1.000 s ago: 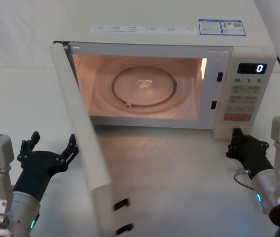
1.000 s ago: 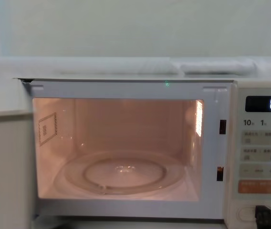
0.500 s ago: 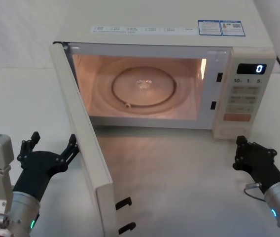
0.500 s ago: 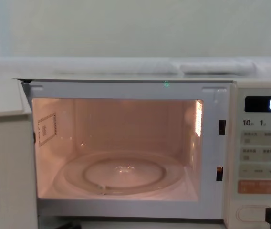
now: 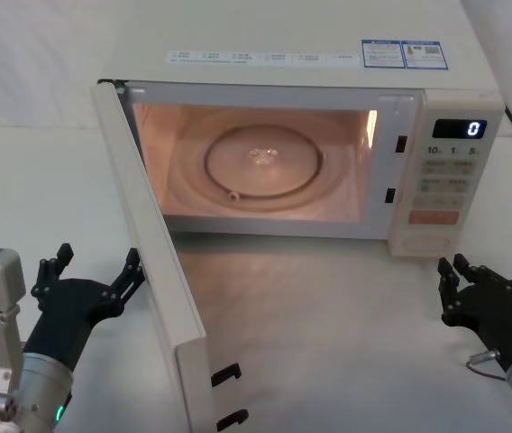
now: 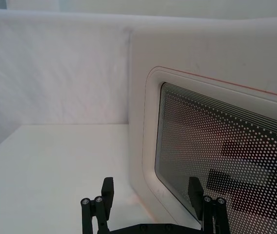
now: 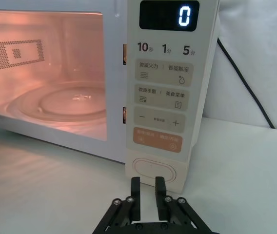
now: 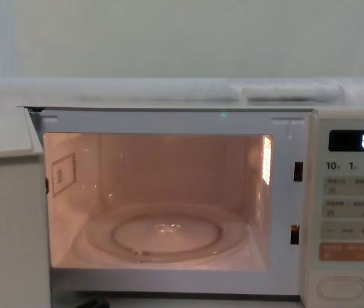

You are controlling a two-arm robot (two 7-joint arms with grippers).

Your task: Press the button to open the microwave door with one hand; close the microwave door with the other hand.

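The left gripper (image 5: 94,271) sits low on the table's left side, just outside the open door (image 5: 152,262), its fingers spread wide and pointing forward toward the door's outer face. In the left wrist view the two fingertips (image 6: 107,190) stand well apart in front of the door's dotted dark window (image 6: 226,161), near it but not touching; the pink outline runs around the window's rim. The silver wrist block of that arm is cut off by the head view's lower left corner.

The right gripper (image 5: 472,280) rests low on the right, in front of the control panel (image 5: 445,176) and apart from it. Its fingers look splayed in the head view, yet in the right wrist view the two tips (image 7: 147,187) stand close together with only a narrow slit between them, aimed at the button (image 7: 154,169) just beyond. Nothing is held. The arm behind it is cropped by the frame edge.

The door stands swung out to the left, edge-on to the head camera, so its window is hidden there; two black latch hooks (image 5: 227,395) show on its free edge. The cavity glows orange with the glass turntable (image 5: 263,161) inside. The display (image 7: 169,15) reads 0. In the chest view the button (image 8: 339,287) sits at the panel's bottom, and a sliver of the right gripper shows at the lower right corner, too little to make out.
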